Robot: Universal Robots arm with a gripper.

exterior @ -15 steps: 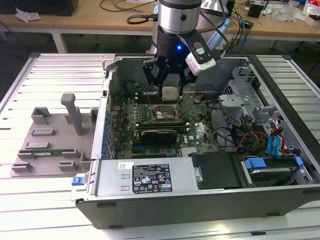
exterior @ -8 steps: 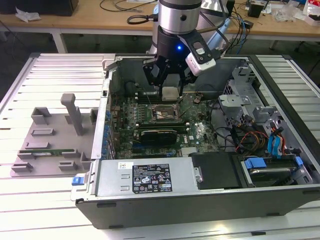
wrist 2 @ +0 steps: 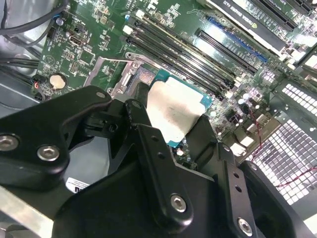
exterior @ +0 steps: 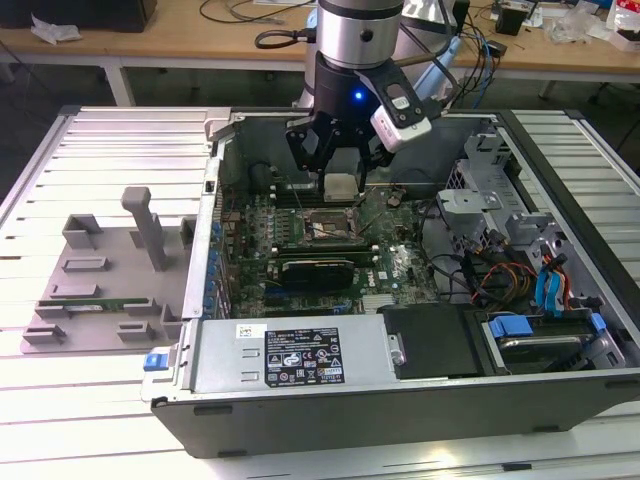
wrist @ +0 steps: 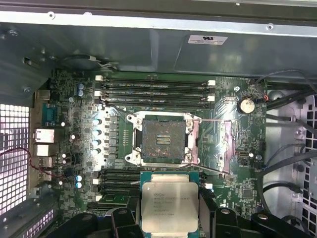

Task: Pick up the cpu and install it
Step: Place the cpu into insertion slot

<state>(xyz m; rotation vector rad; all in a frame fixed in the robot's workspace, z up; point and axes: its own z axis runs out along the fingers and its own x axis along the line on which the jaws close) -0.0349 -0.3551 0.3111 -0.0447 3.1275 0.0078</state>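
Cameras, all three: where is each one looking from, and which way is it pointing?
Exterior view: off the arm, higher than the table, looking down at a slant into the open computer case; the arm and gripper show.
First wrist view: on the arm, facing down onto the green board and empty socket; the fingers show.
Second wrist view: on the arm, close behind the fingers, looking slantwise across the board.
Shared: all three show the cpu held in the gripper over the board.

cpu (wrist 2: pixel 176 111): lower part behind fingers (wrist 2: pixel 143 134) | socket (wrist 2: pixel 130 74): half hidden by cpu
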